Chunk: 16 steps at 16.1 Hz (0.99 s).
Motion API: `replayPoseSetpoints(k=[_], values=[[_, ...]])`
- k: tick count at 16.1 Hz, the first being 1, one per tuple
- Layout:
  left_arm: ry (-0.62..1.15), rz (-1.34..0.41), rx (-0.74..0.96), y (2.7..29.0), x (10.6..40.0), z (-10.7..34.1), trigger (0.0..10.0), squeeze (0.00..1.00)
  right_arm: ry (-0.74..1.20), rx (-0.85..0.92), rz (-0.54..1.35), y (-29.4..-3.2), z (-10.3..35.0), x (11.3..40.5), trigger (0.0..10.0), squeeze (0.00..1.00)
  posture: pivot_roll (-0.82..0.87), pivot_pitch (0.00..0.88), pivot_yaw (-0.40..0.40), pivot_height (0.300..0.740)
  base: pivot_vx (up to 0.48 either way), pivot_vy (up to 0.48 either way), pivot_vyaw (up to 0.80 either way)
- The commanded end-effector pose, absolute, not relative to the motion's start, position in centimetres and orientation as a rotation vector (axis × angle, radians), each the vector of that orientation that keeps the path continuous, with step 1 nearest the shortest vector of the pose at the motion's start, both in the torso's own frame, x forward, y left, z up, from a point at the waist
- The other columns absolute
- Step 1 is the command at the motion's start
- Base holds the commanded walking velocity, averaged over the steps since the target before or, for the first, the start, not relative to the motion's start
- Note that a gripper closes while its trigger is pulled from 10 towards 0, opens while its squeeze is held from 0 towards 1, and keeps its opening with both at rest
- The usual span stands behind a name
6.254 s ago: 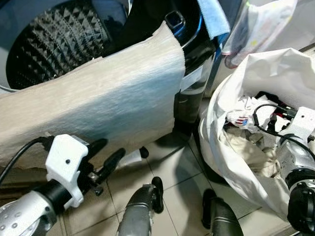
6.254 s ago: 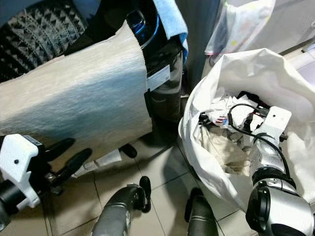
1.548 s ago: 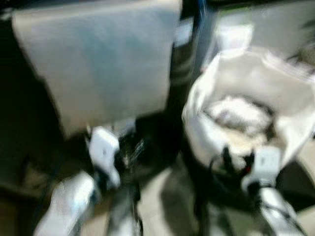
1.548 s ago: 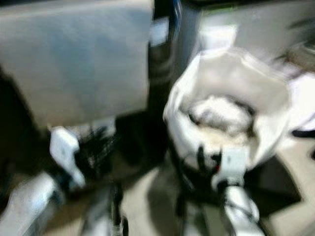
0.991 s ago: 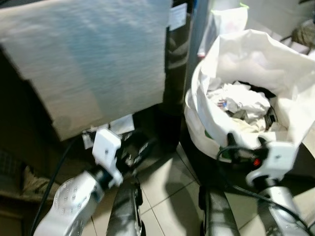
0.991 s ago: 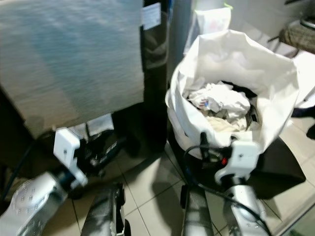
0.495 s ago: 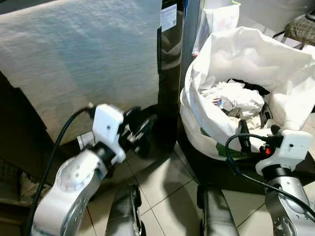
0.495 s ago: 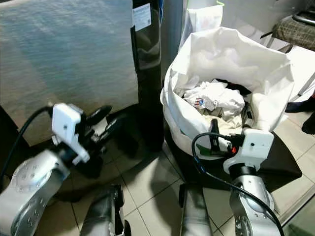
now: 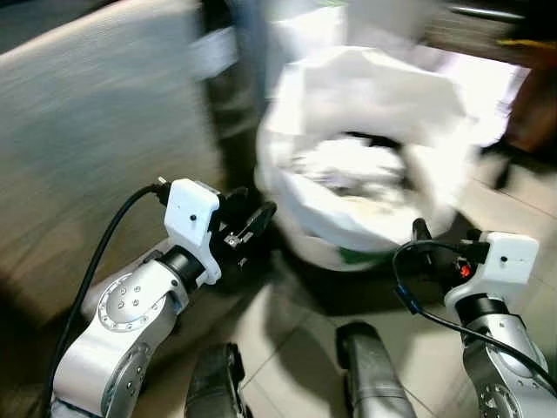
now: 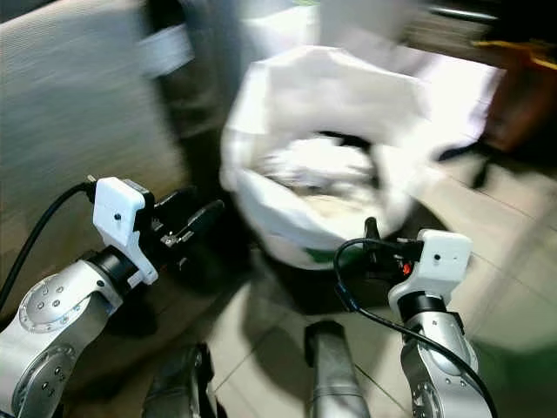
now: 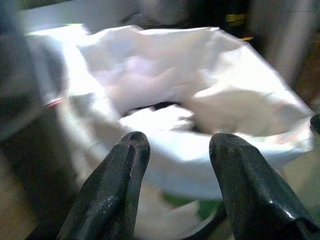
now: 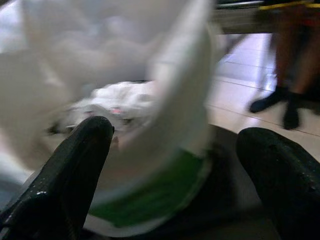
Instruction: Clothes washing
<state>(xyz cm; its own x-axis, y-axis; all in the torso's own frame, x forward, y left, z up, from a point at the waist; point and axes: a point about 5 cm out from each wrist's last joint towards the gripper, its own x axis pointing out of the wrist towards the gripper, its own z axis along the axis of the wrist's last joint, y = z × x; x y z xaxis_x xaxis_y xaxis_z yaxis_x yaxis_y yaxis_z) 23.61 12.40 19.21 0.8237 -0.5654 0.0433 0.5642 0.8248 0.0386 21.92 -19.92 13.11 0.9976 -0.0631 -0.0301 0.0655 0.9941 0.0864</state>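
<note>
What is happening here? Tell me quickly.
The robot is doing laundry. It faces a white bag full of crumpled clothes standing on the tiled floor. Both pincers are open and empty, short of the bag: the left pincer beside it, the right pincer just in front. The head views are blurred.

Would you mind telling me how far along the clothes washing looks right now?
Early stage. Done: little that shows; a pale cloth hangs at the robot's left. In hand: nothing; the left gripper and right gripper are both open and empty, pointed at the white laundry bag on the tiled floor. Left: the crumpled clothes in the bag have yet to be picked up and loaded.
</note>
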Motion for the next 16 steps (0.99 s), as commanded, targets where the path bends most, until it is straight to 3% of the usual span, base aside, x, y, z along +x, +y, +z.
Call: replayPoseSetpoints(k=[1, 8, 16], values=[[-0.062, -0.6, 0.027, 12.3, 23.4, 19.6, 10.0, 0.0, 0.058, 0.106, -0.055, -19.7, 12.6, 21.6, 10.0, 0.0, -0.03, 0.106, 0.114, 0.595, 0.0, 0.0, -0.46], [-0.061, -0.589, 0.046, 11.9, 23.3, 18.9, 10.0, 0.0, 0.089, 0.11, -0.03, -19.7, 12.1, 21.4, 10.0, 0.0, -0.03, 0.108, 0.116, 0.595, 0.0, 0.0, 0.0], [-0.105, -0.595, 0.021, 12.1, 23.7, 20.0, 10.0, 0.0, 0.05, 0.138, -0.012, -19.3, 12.9, 21.8, 10.0, 0.0, -0.02, 0.098, 0.117, 0.595, 0.337, 0.0, 0.0]])
